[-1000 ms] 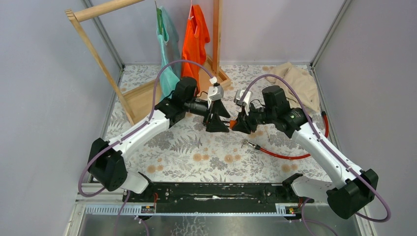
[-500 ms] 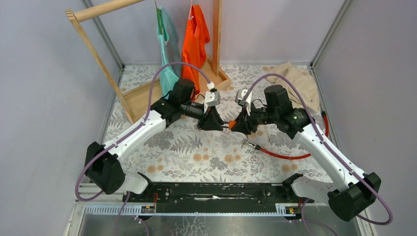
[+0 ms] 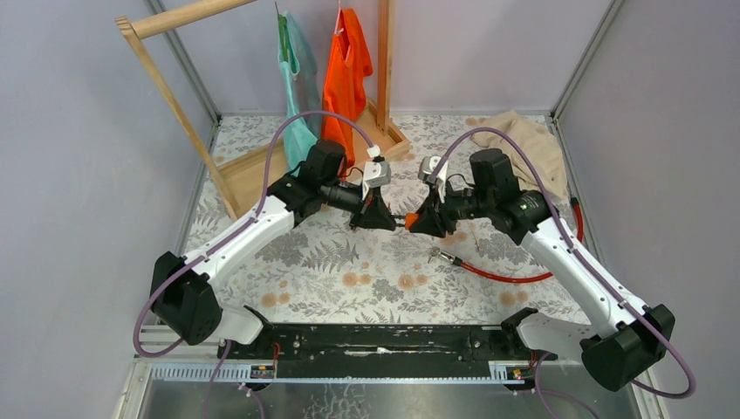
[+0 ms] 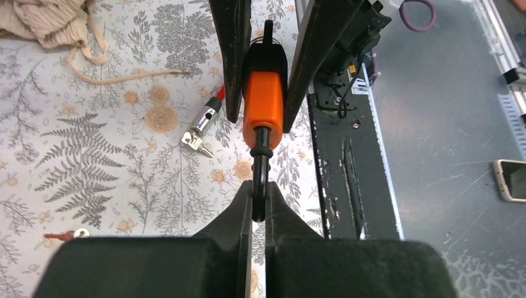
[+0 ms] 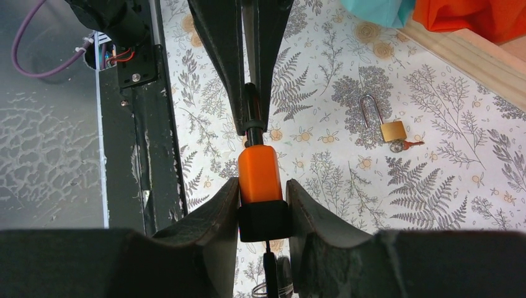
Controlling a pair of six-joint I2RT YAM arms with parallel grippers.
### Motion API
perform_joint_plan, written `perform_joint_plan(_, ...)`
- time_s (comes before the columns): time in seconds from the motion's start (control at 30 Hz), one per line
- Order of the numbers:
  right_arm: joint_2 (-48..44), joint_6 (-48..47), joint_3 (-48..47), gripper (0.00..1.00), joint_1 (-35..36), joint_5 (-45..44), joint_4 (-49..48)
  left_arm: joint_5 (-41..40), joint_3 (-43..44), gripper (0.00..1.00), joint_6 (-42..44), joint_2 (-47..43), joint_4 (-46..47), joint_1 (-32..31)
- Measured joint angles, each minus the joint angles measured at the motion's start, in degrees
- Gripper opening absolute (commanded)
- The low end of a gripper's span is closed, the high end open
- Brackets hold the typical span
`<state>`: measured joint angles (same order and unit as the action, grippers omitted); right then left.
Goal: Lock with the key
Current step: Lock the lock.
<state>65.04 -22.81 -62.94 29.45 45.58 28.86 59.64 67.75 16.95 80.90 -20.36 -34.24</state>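
Left gripper (image 4: 258, 191) closed to a thin slit, pinching black shackle of orange lock (image 4: 263, 108), right gripper (image 5: 262, 189) clamped around lock's black end, mid-desk, raised.

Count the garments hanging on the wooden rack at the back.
2. A teal garment hangs at the left of the wooden rack, an orange garment just right of it. The beige cloth lies on the table, not hung. More could hide behind these.

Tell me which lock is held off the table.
The orange lock, clamped in the right gripper; the brass padlock lies on the table.
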Motion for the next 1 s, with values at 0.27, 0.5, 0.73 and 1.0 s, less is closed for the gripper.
perform_joint_plan(0.27,2.2,1.6,-1.0,0.00,-0.7,2.0,0.1,-0.2,-1.1,0.00,-7.0,0.0,2.2,-0.1)
perform_joint_plan(0.5,3.7,3.5,-2.1,0.00,-1.1,3.0,-0.4,0.7,-1.2,0.00,-12.9,1.2,5.9,-0.2)
perform_joint_plan(0.73,4.0,5.0,-2.1,0.00,-1.5,3.1,-0.4,0.6,-1.2,0.00,-15.5,1.9,7.0,-0.3)
perform_joint_plan(1.0,4.0,5.7,-1.4,0.00,-2.3,2.0,-0.5,-0.1,-1.1,0.00,-19.1,4.0,9.1,-0.7)
